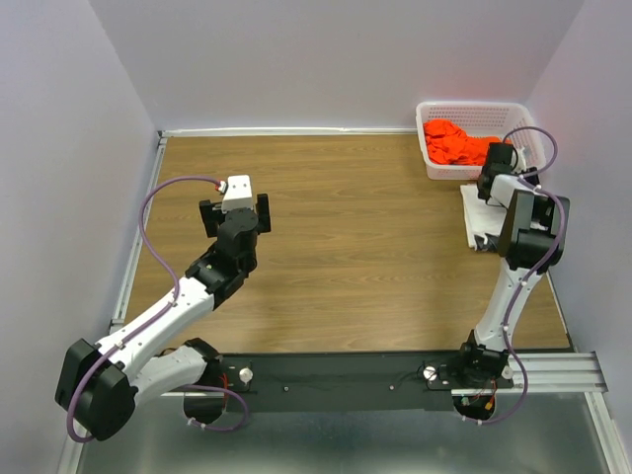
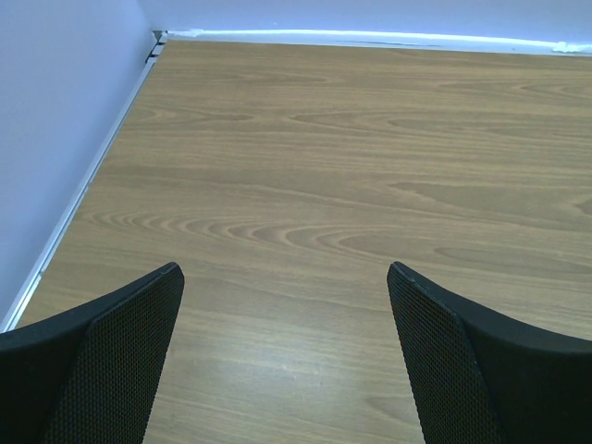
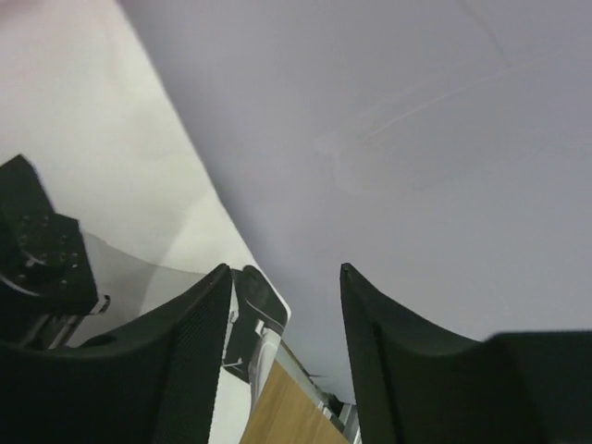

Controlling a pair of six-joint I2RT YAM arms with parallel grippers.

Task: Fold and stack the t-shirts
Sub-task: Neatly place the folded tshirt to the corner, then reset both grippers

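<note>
A: The left gripper (image 2: 285, 270)?
B: Jaws spread wide, nothing between them, over the wooden table (image 2: 370, 139).
A: And the right gripper (image 3: 285, 268)?
B: Jaws parted, nothing held, tipped up toward the pale wall (image 3: 416, 111).
A: The shirts?
B: From above, the orange-red t-shirt (image 1: 454, 143) lies bunched in the white basket (image 1: 464, 105) at the table's 1 o'clock. The white t-shirt (image 1: 476, 215) lies folded at the basket's 6 o'clock, partly under the right arm (image 1: 523, 237).

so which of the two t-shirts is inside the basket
The bright orange-red cloth t-shirt, bunched inside the white plastic lattice basket; the white cloth t-shirt lies outside it on the wooden table.
</note>
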